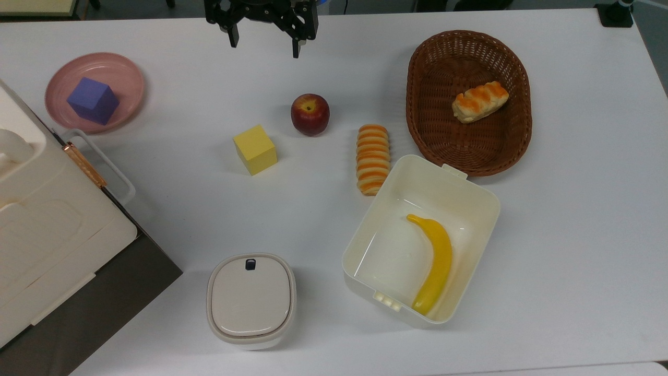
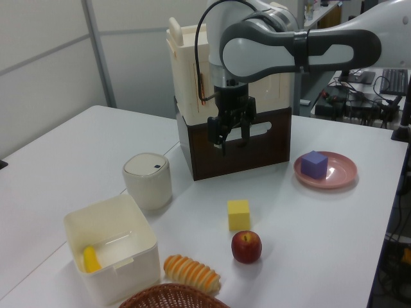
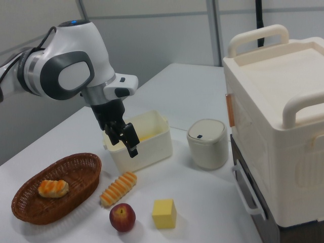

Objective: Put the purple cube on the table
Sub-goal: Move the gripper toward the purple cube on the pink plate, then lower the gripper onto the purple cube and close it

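While the tool (image 1: 263, 46) hangs wide open and empty above the counter (image 1: 574, 235), the purple cube (image 1: 93, 100) sits in the pink plate (image 1: 128, 78), well apart from it.

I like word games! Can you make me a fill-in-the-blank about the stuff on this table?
1. The purple cube sits on the pink ____.
2. The banana lies inside the white ____.
3. One bread roll lies in the brown ____.
4. The apple stands on the table beside the ____ cube.

Missing words: plate, box, basket, yellow
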Available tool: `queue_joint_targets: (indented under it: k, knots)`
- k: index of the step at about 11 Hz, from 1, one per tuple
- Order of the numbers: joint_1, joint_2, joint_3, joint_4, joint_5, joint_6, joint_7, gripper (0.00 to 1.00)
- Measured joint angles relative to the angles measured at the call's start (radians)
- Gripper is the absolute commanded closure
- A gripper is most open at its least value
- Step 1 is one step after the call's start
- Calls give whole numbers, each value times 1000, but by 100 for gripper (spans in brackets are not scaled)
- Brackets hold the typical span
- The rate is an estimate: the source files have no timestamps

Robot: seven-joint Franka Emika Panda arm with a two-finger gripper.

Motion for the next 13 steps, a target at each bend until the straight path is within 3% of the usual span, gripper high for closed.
queue_joint_targets:
  k: [6,9,13]
  knots:
    - [-18,12,-18,-1,0,0,-43,0]
    - [-119,15,-25,-1,0,0,-175,0]
    - [-317,28,-31,-3,-3,0,-331,0]
